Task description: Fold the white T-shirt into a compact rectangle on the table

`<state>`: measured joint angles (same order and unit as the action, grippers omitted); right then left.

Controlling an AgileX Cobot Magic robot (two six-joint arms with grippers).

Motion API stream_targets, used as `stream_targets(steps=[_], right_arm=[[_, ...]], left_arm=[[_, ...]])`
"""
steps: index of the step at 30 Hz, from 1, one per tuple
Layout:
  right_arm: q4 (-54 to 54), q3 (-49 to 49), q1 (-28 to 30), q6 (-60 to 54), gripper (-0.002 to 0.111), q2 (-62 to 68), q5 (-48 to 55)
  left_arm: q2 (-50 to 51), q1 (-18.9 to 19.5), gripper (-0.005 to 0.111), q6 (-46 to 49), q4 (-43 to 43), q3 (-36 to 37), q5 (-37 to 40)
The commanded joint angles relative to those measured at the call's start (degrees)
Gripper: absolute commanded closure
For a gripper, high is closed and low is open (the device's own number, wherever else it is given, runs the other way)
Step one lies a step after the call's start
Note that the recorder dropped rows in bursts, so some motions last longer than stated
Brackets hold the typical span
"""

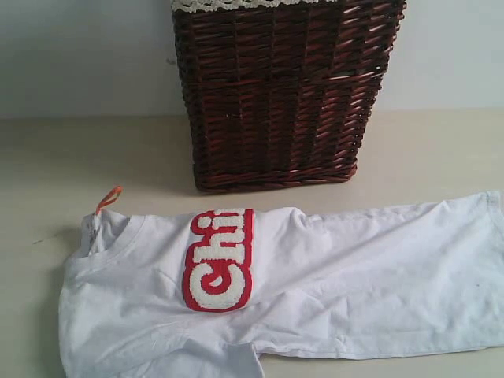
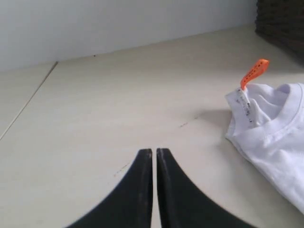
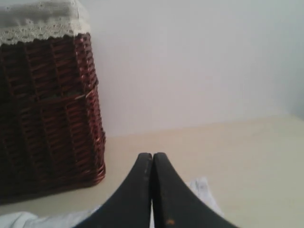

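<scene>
Left gripper [image 2: 154, 152] and right gripper [image 3: 152, 156] closed, empty; white T-shirt [image 1: 315, 276] stretches left-right, collar [image 1: 118, 236] left

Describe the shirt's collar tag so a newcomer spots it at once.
Start at the dark wicker basket at the back of the table; the white T-shirt lies in front of it. At the shirt's collar, on the left of the exterior view, the collar tag sticks up. Alone among white cloth and beige tabletop, it is bright orange.
</scene>
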<state>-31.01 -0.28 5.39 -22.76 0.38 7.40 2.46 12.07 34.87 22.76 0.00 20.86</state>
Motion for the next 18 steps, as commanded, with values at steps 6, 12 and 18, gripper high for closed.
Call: stream_targets(steps=[6,12,18], right_arm=[[11.68,0.28,0.00,4.17,0.108,-0.38,9.59],[23.19,0.28,0.00,8.14,0.108,-0.38,9.24],[31.61,0.28,0.00,19.26,0.108,-0.38,8.28]], left_arm=[[-0.34,0.06,0.101,-0.16,0.33,0.00,-0.43],[-0.34,0.06,0.101,-0.16,0.33,0.00,-0.43],[-0.34,0.06,0.101,-0.16,0.33,0.00,-0.43]])
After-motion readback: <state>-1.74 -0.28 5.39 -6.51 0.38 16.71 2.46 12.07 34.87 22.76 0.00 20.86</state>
